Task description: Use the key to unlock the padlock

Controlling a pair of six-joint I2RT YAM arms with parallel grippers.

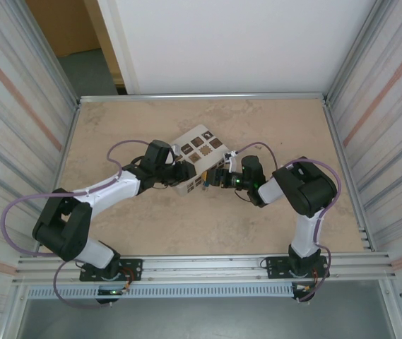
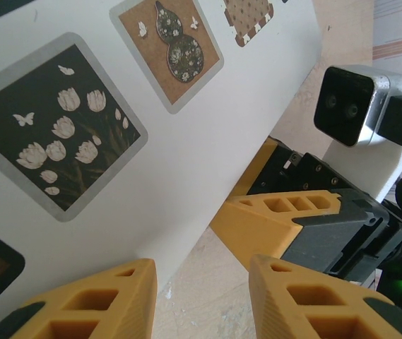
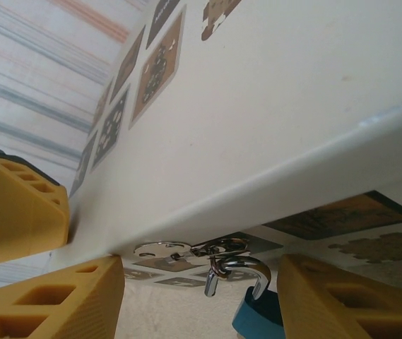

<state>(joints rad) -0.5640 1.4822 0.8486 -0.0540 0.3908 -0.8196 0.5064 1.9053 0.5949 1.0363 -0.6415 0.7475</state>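
A white box (image 1: 197,157) with patterned squares sits mid-table. On its front, a silver hasp (image 3: 186,248) carries the padlock (image 3: 256,319), which has a blue body. The silver shackle (image 3: 246,266) hooks through the hasp ring with one end hanging free of the body. My right gripper (image 3: 204,282) stands open around the padlock, whose body lies close to the right finger. My left gripper (image 2: 201,272) is open at the box's near left side, its left finger (image 2: 95,300) against the white wall. One right finger (image 2: 278,219) shows beyond the box's corner. The key is out of view.
Both arms meet at the box's near edge, left gripper (image 1: 185,173) and right gripper (image 1: 217,176) a few centimetres apart. Metal rails border the beige table (image 1: 151,233), with ribbed walls on both sides. The right wrist camera (image 2: 352,106) faces my left gripper.
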